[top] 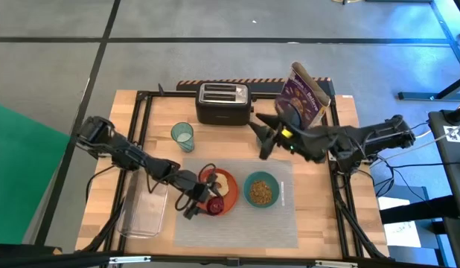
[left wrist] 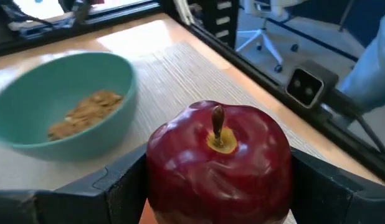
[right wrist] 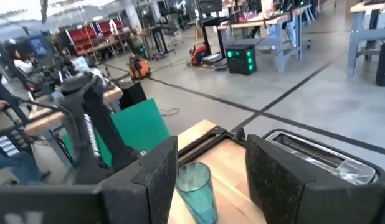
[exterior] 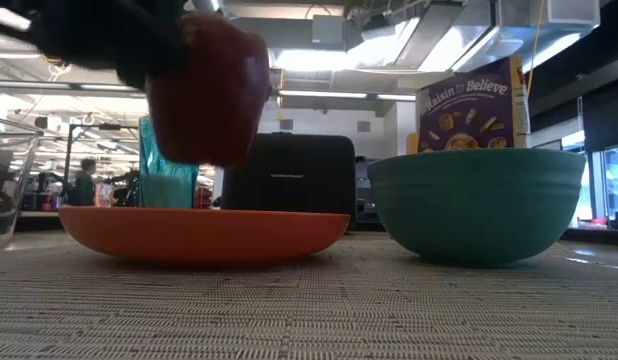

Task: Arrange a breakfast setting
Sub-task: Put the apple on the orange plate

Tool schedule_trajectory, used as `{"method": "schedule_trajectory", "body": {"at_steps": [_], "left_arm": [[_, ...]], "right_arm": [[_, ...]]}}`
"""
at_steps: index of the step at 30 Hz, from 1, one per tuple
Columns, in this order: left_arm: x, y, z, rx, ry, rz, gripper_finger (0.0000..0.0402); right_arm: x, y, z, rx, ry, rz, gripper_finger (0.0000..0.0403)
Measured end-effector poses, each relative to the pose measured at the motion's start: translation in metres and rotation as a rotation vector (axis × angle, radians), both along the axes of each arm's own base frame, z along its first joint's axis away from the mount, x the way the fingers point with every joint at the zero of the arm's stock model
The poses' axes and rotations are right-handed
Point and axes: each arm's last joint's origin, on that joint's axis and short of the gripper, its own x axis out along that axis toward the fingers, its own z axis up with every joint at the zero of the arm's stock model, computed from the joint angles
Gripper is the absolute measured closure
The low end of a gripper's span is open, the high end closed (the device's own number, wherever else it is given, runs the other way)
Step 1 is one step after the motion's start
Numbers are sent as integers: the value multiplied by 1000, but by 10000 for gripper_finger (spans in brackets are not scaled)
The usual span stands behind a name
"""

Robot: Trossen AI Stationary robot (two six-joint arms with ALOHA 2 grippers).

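— Where's the left arm?

— It reaches in from the table's left edge, stretched low across the wood. The left gripper point(top: 204, 199) is over the orange plate point(top: 228, 202), fingers clamped on either side of the dark red apple point(left wrist: 218, 163). From the left wrist view you see the stem pointing up and a dark finger point(left wrist: 125, 186) pressed to each flank.

— Is the apple down on the plate?

— From above, I can't tell; its height is hard to judge. The low view settles it: the apple point(exterior: 209, 88) hangs clear above the plate point(exterior: 201, 234), a gap under it.

— And the right arm?

— It comes in from the right edge, raised, its right gripper point(top: 266, 139) between the black toaster point(top: 223, 103) and the purple cereal box point(top: 305, 97). Its fingers point(right wrist: 160, 174) stand apart with nothing between them. Through the gap its own camera sees the bluish tumbler point(right wrist: 195, 190) on the wood.

— The rest of the setting?

— The teal bowl point(top: 260, 189) sits just right of the plate on the grey placemat point(top: 237, 223), cereal inside. The bagel half point(top: 222, 183) lies on the plate, partly under the gripper. A clear container point(top: 144, 212) sits left of the mat.

— Anything you can't make out?

— There is a pale strip right of the bowl, too faint to name. In the low view the bagel is hidden behind the plate's rim.
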Motion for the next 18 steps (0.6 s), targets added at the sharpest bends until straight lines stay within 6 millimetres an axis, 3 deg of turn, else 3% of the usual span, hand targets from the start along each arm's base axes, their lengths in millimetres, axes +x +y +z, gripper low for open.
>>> {"method": "schedule_trajectory", "body": {"at_steps": [8, 18], "left_arm": [[5, -5, -29, 71, 49, -34, 95], [8, 0, -33, 101, 51, -29, 95]], "right_arm": [[-4, 29, -1, 1, -39, -64, 220], [-1, 38, -7, 40, -56, -68, 220]]}}
